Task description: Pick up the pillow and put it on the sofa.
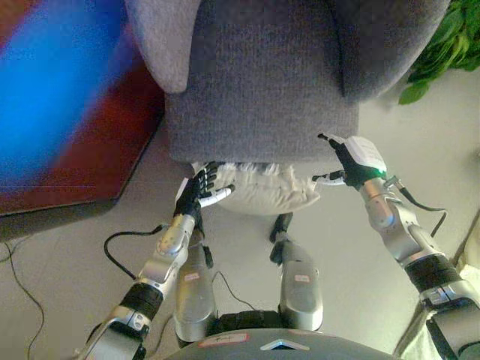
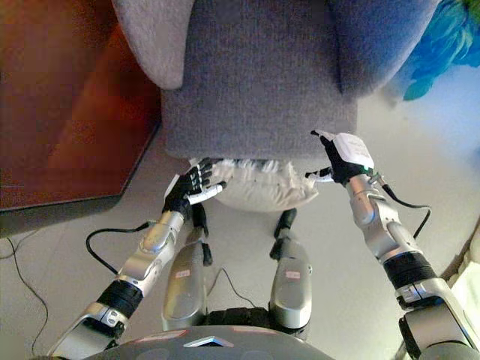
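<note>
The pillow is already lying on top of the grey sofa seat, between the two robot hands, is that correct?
Not quite. The left eye view shows the pillow on the floor against the front of the grey sofa, below the seat. It does lie between the left robot hand and the right robot hand.

The sofa (image 1: pixel 259 82) is matt grey woven cloth — the pillow (image 1: pixel 266 187) pale, ruffled fabric — beside glossy reddish wood (image 2: pixel 67 105).
</note>
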Robot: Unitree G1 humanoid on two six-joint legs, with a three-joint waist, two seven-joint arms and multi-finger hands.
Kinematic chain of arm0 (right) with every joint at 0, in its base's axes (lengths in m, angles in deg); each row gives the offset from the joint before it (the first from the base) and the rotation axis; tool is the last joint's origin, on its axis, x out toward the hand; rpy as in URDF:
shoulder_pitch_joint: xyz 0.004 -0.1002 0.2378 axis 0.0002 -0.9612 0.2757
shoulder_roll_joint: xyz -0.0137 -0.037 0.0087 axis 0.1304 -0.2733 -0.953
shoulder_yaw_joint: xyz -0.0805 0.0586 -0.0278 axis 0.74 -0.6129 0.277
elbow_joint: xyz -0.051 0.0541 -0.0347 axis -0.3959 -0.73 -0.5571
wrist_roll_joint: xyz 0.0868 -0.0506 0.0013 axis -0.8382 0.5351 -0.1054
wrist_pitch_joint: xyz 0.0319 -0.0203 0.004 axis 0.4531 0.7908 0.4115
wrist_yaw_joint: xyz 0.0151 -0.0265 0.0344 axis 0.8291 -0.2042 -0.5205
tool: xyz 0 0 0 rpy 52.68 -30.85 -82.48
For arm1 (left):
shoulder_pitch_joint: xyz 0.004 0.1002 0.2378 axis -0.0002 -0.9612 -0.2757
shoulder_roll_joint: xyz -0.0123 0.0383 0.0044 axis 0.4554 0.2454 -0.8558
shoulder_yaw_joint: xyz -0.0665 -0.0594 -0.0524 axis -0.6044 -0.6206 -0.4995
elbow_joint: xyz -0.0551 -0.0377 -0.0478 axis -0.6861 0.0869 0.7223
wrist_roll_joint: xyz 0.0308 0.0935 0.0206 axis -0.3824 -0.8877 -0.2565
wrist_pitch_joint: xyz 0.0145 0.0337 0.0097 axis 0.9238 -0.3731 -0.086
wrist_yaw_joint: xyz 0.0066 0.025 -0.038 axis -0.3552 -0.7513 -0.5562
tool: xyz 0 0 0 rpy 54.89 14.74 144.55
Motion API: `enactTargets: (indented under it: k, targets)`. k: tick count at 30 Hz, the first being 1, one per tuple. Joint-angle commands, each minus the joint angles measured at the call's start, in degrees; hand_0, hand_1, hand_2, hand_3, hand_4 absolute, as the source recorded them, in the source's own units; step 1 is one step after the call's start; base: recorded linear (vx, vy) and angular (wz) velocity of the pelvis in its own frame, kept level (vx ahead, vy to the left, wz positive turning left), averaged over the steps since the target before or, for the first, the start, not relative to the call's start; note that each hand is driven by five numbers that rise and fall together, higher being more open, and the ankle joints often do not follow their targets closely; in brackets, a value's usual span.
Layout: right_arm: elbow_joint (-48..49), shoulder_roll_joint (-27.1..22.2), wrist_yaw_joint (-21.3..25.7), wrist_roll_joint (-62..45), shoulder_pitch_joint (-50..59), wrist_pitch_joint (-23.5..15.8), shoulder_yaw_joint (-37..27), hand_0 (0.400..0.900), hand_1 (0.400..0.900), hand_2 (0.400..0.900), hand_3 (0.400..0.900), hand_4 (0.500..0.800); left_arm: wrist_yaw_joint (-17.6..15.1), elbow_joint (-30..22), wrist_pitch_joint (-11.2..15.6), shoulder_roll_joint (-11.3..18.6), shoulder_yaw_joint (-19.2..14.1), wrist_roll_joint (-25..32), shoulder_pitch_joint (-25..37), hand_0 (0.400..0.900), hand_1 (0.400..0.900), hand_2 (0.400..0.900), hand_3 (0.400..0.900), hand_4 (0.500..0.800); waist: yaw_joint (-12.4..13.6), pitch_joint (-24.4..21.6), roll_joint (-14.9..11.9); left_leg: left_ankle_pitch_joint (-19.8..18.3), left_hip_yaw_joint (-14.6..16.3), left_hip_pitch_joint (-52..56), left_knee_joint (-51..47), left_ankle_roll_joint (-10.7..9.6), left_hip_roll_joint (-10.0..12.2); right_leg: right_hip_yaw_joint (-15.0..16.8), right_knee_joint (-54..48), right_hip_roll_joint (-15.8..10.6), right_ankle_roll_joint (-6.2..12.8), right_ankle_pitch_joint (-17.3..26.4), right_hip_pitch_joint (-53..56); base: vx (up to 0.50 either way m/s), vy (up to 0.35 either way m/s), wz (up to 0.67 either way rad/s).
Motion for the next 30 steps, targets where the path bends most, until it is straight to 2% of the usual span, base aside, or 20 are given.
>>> enactTargets:
  k: [1,10,14,22,23,24,25,26,30]
  targets:
    - [2.72,0.47,0.53,-1.54,5.75,-0.47,1.05,0.9,0.9,0.9,0.9,0.8,-1.97,-6.29,4.39,2.14,-3.44,-0.1,3.09,0.9,0.9,0.9,0.9,0.8,1.15,0.14,-0.64,-8.6,-0.88,-1.13,9.39,-0.88,3.87,4.26,5.23,-4.64,4.55,2.64,-5.98,-0.08,0.033,0.0]
    - [1.06,3.6,-2.83,-6.6,12.06,0.17,3.07,0.9,0.9,0.9,0.9,0.8,-3.96,-6.17,4.57,1.79,-5.26,-0.43,7.92,0.9,0.9,0.9,0.9,0.8,0.28,2.49,-0.55,-12.3,-2.15,-16.18,19.76,-0.31,1.89,7.18,11.62,-5.63,4.29,1.75,-18.54,-0.07,0.03,0.01]
    - [-2.7,5.24,-0.9,-7.6,15.6,0.38,3.77,0.9,0.9,0.9,0.9,0.8,-5.05,-6.0,4.93,1.55,-4.71,-0.29,10.42,0.9,0.9,0.9,0.9,0.8,0.2,2.5,-0.04,-12.81,-2.69,-21.81,21.71,0.0,1.32,7.77,13.11,-6.04,4.43,1.92,-24.06,-0.06,0.033,0.0]
    - [-7.95,4.95,1.67,-10.97,24.76,0.84,5.47,0.9,0.9,0.9,0.9,0.8,-7.09,-8.11,5.43,2.34,-5.32,1.21,13.87,0.9,0.9,0.9,0.9,0.8,0.82,2.5,0.6,-13.57,-4.53,-34.16,26.87,0.14,0.23,8.41,16.92,-6.27,4.09,0.96,-34.67,-0.04,-0.006,0.08]
    - [-8.95,4.65,1.68,-11.21,25.99,1.11,5.96,0.9,0.9,0.9,0.9,0.8,-7.29,-8.27,5.48,2.38,-5.06,1.45,13.81,0.9,0.9,0.9,0.9,0.8,1.22,2.5,0.74,-15.51,-5.09,-34.34,27.82,-0.34,0.59,8.69,18.3,-6.17,4.91,-0.91,-34.94,0.05,-0.028,0.05]
    - [-9.62,4.65,1.78,-11.44,27.65,1.32,6.39,0.9,0.9,0.9,0.9,0.8,-7.6,-8.4,5.47,2.43,-5.12,1.4,14.19,0.9,0.9,0.9,0.9,0.8,1.34,2.5,0.76,-15.76,-5.61,-36.02,28.97,-0.35,0.51,8.82,19.3,-6.15,4.82,-1.26,-36.46,-0.03,-0.012,0.11]
    - [-10.44,4.55,2.18,-11.53,28.82,1.35,6.52,0.9,0.9,0.9,0.9,0.8,-7.98,-8.48,5.6,2.5,-5.3,1.58,14.67,0.9,0.9,0.9,0.9,0.8,1.3,2.5,0.69,-13.97,-5.48,-38.4,29.15,0.14,0.05,8.43,18.99,-6.44,3.93,0.27,-38.37,-0.03,-0.014,0.14]
    - [-12.06,4.35,2.25,-11.68,29.87,1.48,7.13,0.9,0.9,0.9,0.9,0.8,-8.17,-8.55,5.77,2.49,-5.06,1.88,14.82,0.9,0.9,0.9,0.9,0.8,1.81,2.5,0.89,-15.78,-6.19,-38.69,30.06,-0.23,0.27,8.83,20.68,-6.38,4.82,-1.58,-39.03,-0.02,-0.015,0.13]
    - [-13.68,3.85,2.62,-12.49,35.14,1.96,9.19,0.9,0.9,0.9,0.9,0.8,-8.68,-9.6,5.69,3.06,-4.63,2.74,15.4,0.9,0.9,0.9,0.9,0.8,2.57,2.5,0.88,-15.93,-7.21,-43.26,32.03,-0.33,-0.12,8.62,22.48,-6.52,4.74,-2.06,-43.38,0.0,-0.004,0.05]
